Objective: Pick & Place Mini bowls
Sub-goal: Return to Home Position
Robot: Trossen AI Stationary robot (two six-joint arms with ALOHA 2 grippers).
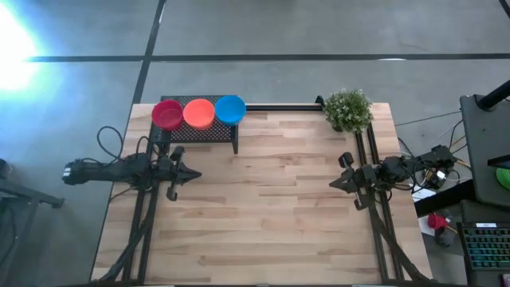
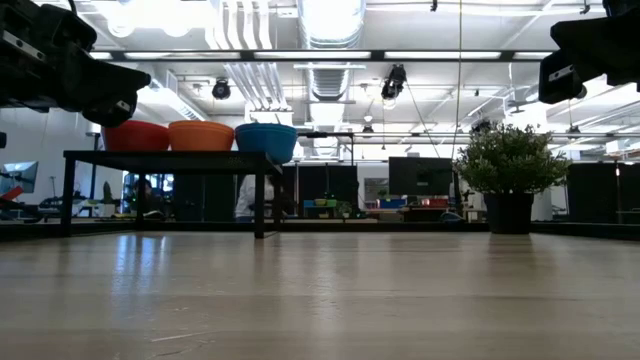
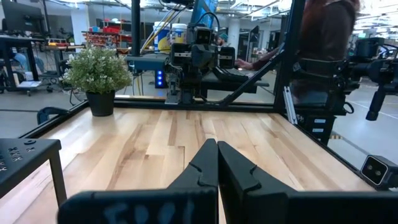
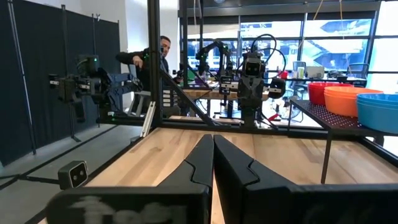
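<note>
Three mini bowls stand in a row on a small black perforated stand at the table's far left: a red bowl, an orange bowl and a blue bowl. The low view shows them resting by their bases on the stand's top, red bowl, orange bowl, blue bowl. My left gripper hovers shut at the table's left side, pointing level toward the middle. My right gripper hovers shut at the right side, facing it. Neither holds anything.
A small green potted plant stands at the table's far right corner. A black rail runs along the far edge between stand and plant. The wooden tabletop lies bare between the arms. People show in the room beyond.
</note>
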